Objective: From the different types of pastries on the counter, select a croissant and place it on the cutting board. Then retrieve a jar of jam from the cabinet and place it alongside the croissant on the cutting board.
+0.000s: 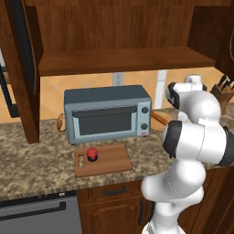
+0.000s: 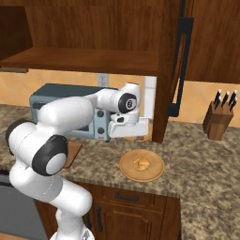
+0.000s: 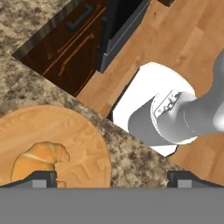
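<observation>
1. Left base view: the landmark is a blue-grey toaster oven with a dark glass door [image 1: 107, 114], standing on the speckled brown-grey granite counter [image 1: 36, 157].
2. Above the oven hangs the large dark brown wooden cabinet [image 1: 123, 59] with a wide shelf. To the oven's right, in the right base view, an upright dark wood panel with a long black handle [image 2: 168, 70] reaches down towards the counter.
3. Just left of the oven sits a brown bun [image 1: 61, 122], partly hidden by it. Right of the oven, a long orange-brown loaf [image 1: 161, 118] is partly visible.
4. Farther right is a brown wooden knife block with dark-handled knives [image 2: 219, 121].
5. The white robot arm with dark joints [image 2: 65, 115] crosses before the oven in the right base view, blocking part of it and of the cutting board.
6. In front of the oven lies that flat reddish-brown rectangular cutting board [image 1: 112, 160]; on it, near the slot handle, stands a small squat dark jar with a red lid [image 1: 92, 154].
7. Forward and right of the oven, a round tan wooden plate [image 2: 129, 173] holds the golden-tan croissant [image 2: 141, 163], curved and ridged.
8. The two-finger gripper [image 3: 112, 180] is wide, its dark tips well apart with nothing between them.
</observation>
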### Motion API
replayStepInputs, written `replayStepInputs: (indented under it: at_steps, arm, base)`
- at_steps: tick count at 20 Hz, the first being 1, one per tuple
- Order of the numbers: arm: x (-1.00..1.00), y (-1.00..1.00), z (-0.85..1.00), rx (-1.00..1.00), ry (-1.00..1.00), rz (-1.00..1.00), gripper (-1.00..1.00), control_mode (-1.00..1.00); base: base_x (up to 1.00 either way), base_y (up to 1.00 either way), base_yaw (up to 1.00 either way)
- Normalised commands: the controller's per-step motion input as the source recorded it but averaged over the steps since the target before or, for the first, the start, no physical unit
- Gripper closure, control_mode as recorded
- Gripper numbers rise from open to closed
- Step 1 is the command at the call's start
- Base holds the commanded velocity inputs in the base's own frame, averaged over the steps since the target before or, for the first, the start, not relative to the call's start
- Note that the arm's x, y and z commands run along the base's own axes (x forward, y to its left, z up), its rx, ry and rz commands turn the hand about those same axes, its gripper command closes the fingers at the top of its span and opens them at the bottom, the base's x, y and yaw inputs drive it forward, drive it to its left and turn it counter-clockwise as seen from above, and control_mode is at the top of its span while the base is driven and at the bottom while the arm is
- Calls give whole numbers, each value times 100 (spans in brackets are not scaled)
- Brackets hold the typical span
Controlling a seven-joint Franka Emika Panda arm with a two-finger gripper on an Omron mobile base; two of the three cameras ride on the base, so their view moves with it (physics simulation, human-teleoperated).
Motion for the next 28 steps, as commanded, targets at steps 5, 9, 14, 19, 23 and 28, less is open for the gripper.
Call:
replayStepInputs:
  at_steps: [5,9,14,19,23,28]
  arm:
    - [0,-22,0,0,-2,-12,-100,-100]
    - [0,-1,-8,-2,-17,-13,-100,-100]
    - [0,0,-9,-3,-19,-5,-100,-100]
    - [31,0,-8,-13,-1,0,-100,-100]
    - [15,-2,-2,-12,0,0,-100,-100]
    - [0,-6,-2,0,0,0,-100,-100]
  base:
    - [0,0,0]
    - [0,0,0]
    - [0,0,0]
    - [0,0,0]
    - [0,0,0]
    - [0,0,0]
